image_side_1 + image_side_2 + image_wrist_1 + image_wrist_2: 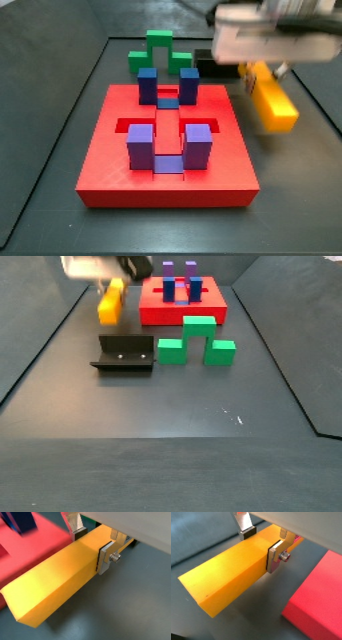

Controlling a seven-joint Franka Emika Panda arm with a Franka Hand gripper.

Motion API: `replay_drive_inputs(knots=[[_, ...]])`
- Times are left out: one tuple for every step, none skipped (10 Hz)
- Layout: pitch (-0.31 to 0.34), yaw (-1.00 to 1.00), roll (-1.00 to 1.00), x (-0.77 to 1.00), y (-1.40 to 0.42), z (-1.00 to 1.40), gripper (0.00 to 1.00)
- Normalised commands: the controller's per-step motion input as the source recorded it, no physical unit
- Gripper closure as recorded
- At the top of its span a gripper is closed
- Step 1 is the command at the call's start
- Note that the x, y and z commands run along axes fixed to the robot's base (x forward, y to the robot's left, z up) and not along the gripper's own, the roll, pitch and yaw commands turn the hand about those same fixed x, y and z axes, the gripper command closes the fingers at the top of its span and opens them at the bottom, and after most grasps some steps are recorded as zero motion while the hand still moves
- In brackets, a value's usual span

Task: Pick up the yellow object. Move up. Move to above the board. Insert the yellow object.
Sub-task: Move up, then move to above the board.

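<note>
The tool is clenched on the long, straight yellow-orange plastic bar, gripping it near its middle. In both wrist views a flat silver finger plate presses against one long side face of the bar, and the other finger, with its dark pad, sits against the opposite face, so the bar fills the gap between them. About half of the bar runs out from the tool towards the camera, ending in a square-cut free end.

In a side view the yellow-orange bar hangs under the blurred tool, just beside the large flat red square slab with cut-out slots and off its edge, not above it. The bar does not touch the dark bench. In a wrist view the red slab shows as a thick edge close alongside the bar, apart from it.

The slab carries blue-purple upright blocks around its central channel. Beyond it stands a green stepped block.

In a side view the bar lies lengthwise beside the red slab, with the tool near its middle. Nearer the camera stand the dark L-shaped fixture and the green stepped block, well apart from the bar.
</note>
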Motion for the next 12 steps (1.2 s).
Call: replay_drive_inputs(knots=[[-0.020,-0.01,-0.04,0.00,0.00,0.23,1.00],[0.000,0.00,0.00,0.00,0.00,1.40,1.00],[0.030,0.00,0.01,-0.02,0.01,1.40,1.00],[0.036,0.00,0.00,-0.03,0.01,1.40,1.00],[0.015,-0.01,-0.03,-0.01,0.01,1.40,1.00],[0.047,-0.01,-0.03,0.00,0.01,1.40,1.00],[0.067,-0.01,-0.02,0.00,0.01,1.40,1.00],[0.076,-0.01,-0.01,0.03,0.01,1.40,1.00],[0.087,-0.01,-0.01,0.04,0.00,0.60,1.00],[0.451,-0.13,0.24,-1.40,-0.49,0.31,1.00],[0.394,-0.11,0.25,-1.40,-0.49,0.30,1.00],[0.078,-0.05,0.15,-1.40,-0.44,0.28,1.00]])
